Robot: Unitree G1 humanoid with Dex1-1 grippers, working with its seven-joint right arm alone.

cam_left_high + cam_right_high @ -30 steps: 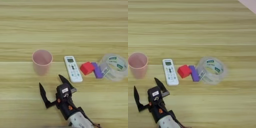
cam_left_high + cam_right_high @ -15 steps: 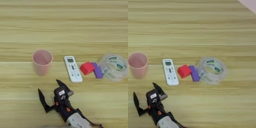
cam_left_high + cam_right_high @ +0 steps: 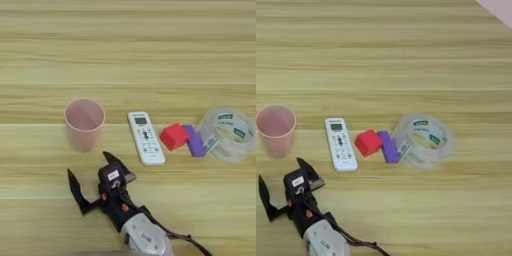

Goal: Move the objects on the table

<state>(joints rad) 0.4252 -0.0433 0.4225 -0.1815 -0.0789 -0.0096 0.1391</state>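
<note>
A pale pink cup (image 3: 84, 123) stands upright at the left of the table (image 3: 128, 60). To its right lie a slim white remote (image 3: 145, 137), a small red cube (image 3: 174, 136) and a purple bar (image 3: 194, 140) touching the cube. My right gripper (image 3: 88, 166) reaches in from the bottom edge, open, its two black fingers spread just below the cup and holding nothing. It appears again in the right eye view (image 3: 281, 180), below the cup (image 3: 276, 128) and left of the remote (image 3: 340, 144).
A clear tape roll (image 3: 226, 133) lies at the right, against the purple bar. My silver forearm (image 3: 145, 235) crosses the bottom middle. Bare wood spreads across the far half of the table.
My gripper has drawn back a little toward the bottom edge and then settled just below the cup, fingers still spread. The cup, remote, cube, bar and tape have not moved.
</note>
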